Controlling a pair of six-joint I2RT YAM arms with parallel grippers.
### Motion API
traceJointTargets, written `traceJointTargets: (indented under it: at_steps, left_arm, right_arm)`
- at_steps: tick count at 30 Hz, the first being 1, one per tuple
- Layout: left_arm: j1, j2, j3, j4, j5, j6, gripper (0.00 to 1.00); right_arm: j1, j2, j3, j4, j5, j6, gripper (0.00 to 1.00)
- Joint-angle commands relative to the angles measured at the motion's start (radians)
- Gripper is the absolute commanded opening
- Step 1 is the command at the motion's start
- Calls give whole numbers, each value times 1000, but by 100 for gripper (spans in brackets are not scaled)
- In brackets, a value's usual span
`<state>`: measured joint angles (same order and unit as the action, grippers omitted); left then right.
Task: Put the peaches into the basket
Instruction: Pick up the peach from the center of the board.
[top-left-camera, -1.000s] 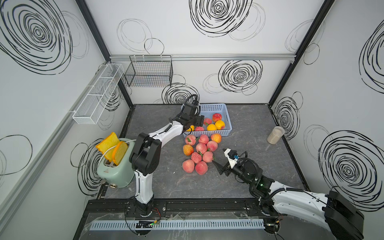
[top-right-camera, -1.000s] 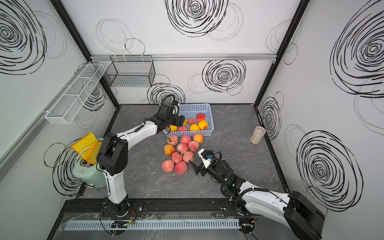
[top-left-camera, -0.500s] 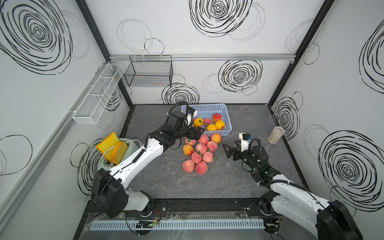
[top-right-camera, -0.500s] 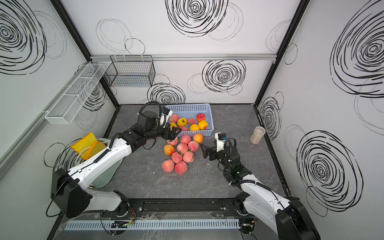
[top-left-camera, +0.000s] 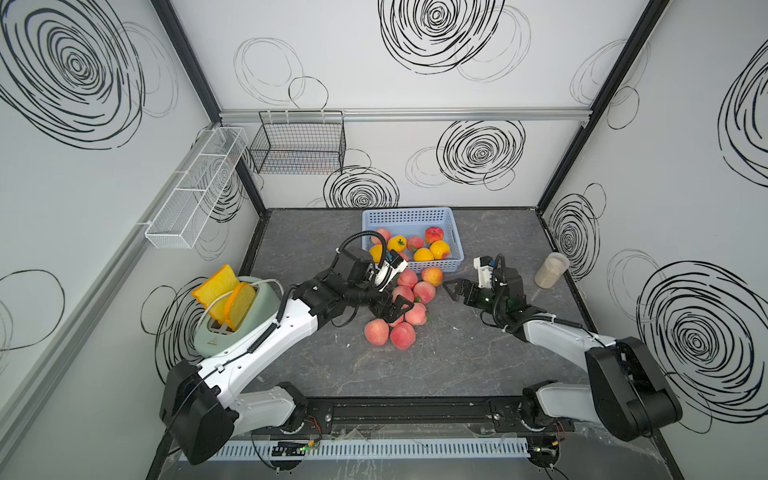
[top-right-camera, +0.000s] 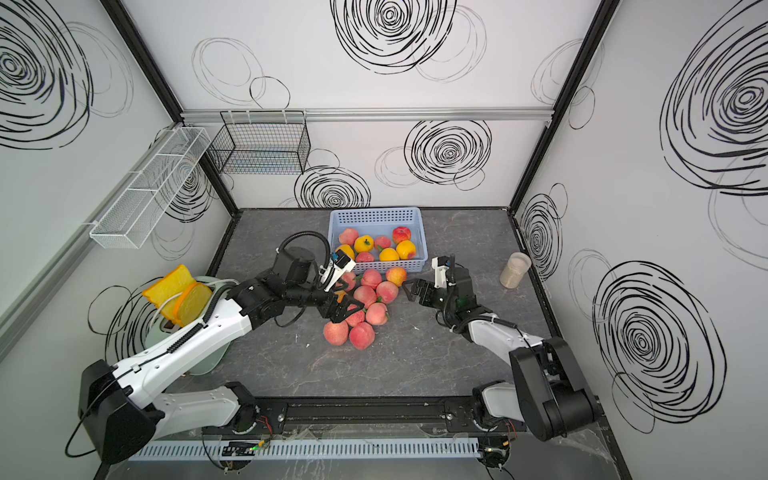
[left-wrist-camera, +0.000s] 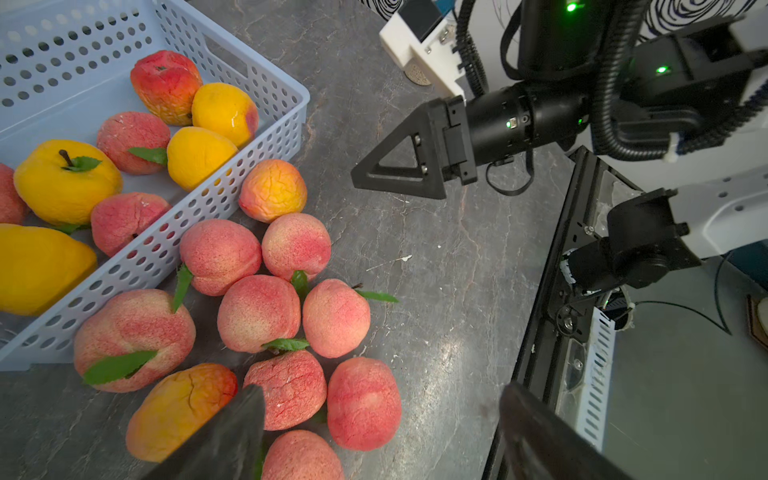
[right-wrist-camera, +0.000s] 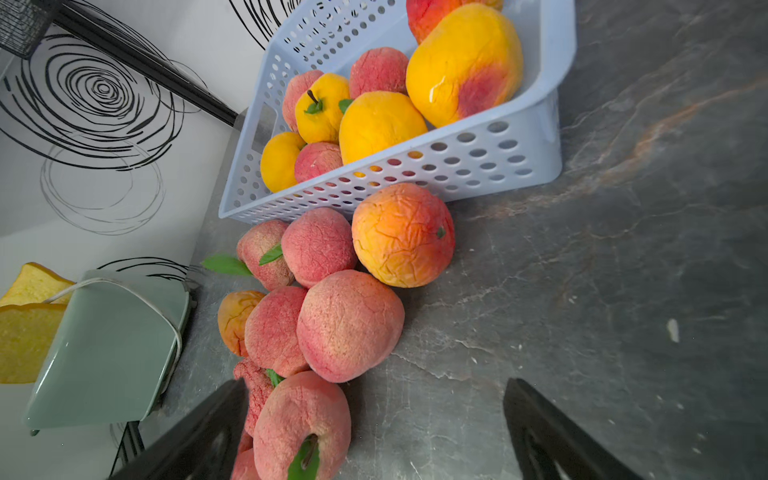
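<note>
I see left gripper (top-left-camera: 398, 308): jaws apart, empty, over loose peaches (top-left-camera: 377, 331) piled on table (top-left-camera: 478, 357) at 6 o'clock of basket (top-left-camera: 409, 216), touching its wall; right gripper (top-left-camera: 457, 289) apart too, empty, 3 o'clock of pile. More peaches inside basket.

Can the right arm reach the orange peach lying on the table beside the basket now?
Probably yes. The right gripper is open and near the orange peach, with only bare table between. The basket wall close behind it may crowd the fingers.
</note>
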<state>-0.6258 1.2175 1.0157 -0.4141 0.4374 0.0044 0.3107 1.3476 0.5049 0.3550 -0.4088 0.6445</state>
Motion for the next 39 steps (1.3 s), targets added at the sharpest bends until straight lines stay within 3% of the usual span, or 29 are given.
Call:
traceJointTargets:
  at_steps: [1, 12, 28, 39]
  left_arm:
    - [-3, -6, 1, -7, 11, 34, 93]
    - [9, -5, 7, -18, -19, 29, 93]
    - [28, 1, 6, -12, -19, 18, 93]
    - [34, -6, 1, -9, -16, 15, 94]
  right_arm:
    - [-4, 60, 47, 28, -10, 44, 98]
    - [16, 246, 138, 103, -43, 84, 96]
    - [37, 406, 217, 184, -14, 141, 95]
    - [41, 473, 211, 276, 8, 208, 88]
